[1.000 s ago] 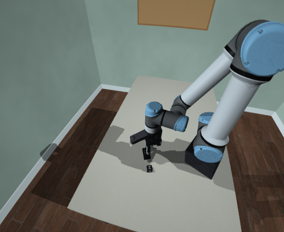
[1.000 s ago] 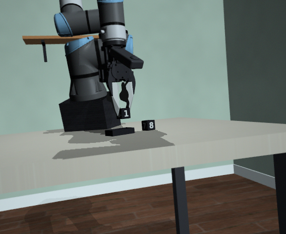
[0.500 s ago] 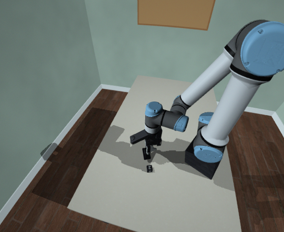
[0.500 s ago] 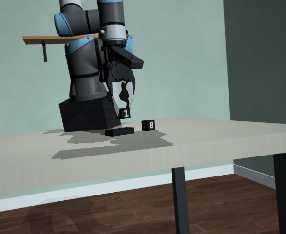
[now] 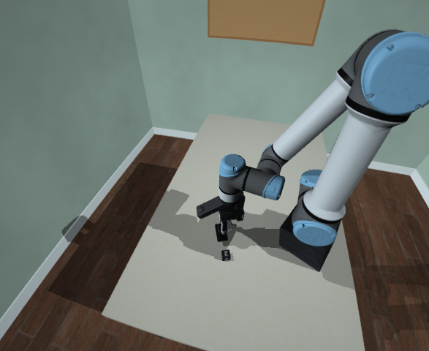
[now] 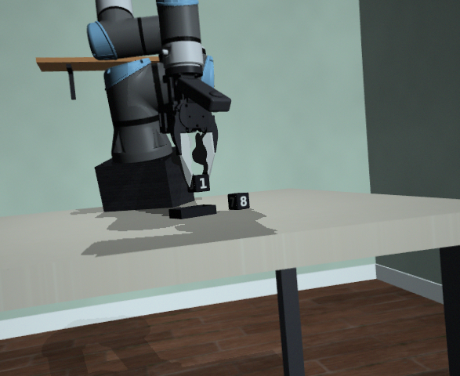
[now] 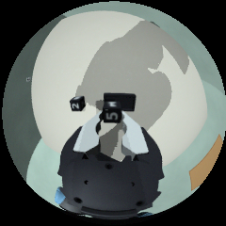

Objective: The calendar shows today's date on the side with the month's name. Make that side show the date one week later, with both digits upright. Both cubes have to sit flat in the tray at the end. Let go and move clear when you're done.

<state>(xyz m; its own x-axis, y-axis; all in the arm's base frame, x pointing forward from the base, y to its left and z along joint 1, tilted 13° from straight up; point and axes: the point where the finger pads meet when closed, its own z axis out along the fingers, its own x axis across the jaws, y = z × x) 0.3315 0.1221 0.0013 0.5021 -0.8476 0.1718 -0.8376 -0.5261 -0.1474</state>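
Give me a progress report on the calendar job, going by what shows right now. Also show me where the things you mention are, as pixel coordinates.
Done: both cubes are out of the black tray [image 5: 218, 233] [image 6: 193, 211] [image 7: 127, 102].
In hand: the gripper [image 6: 199, 182] [image 7: 112, 111] is shut on one cube [image 6: 201, 183] [image 7: 112, 115], 1 facing the exterior view, above the tray.
Left: seating it flat, then the other cube [image 5: 226, 255] [image 6: 238, 200] [image 7: 77, 104], on the table showing 8; checking the date, letting go, moving clear.

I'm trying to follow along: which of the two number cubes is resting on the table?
The cube showing 8; the other is up in the gripper.
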